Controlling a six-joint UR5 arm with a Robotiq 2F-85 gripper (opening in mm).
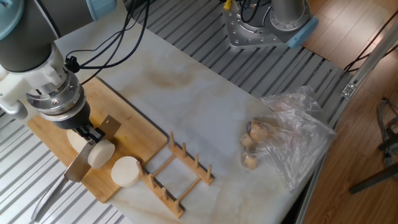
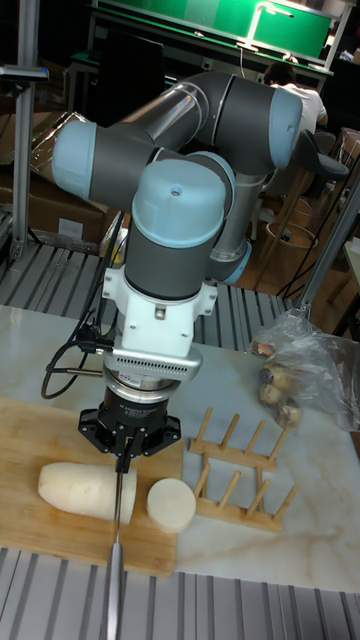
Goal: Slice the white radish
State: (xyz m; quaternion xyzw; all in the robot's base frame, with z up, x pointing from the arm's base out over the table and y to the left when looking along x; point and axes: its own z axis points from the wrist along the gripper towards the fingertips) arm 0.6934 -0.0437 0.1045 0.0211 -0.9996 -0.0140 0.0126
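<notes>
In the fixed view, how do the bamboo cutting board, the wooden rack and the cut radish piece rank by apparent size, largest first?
1. Bamboo cutting board, though the arm partly hides it.
2. Wooden rack.
3. Cut radish piece, clearly the smallest.

A marble-topped bench (image 1: 205, 99) with slatted metal edges stands on a wood floor (image 1: 367, 124); behind, a green board (image 2: 215, 22) and cardboard boxes (image 2: 40, 210).

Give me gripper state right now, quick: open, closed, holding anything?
Gripper: closed on the knife, blade down between the long white radish piece and the cut stub on the cutting board.
</notes>
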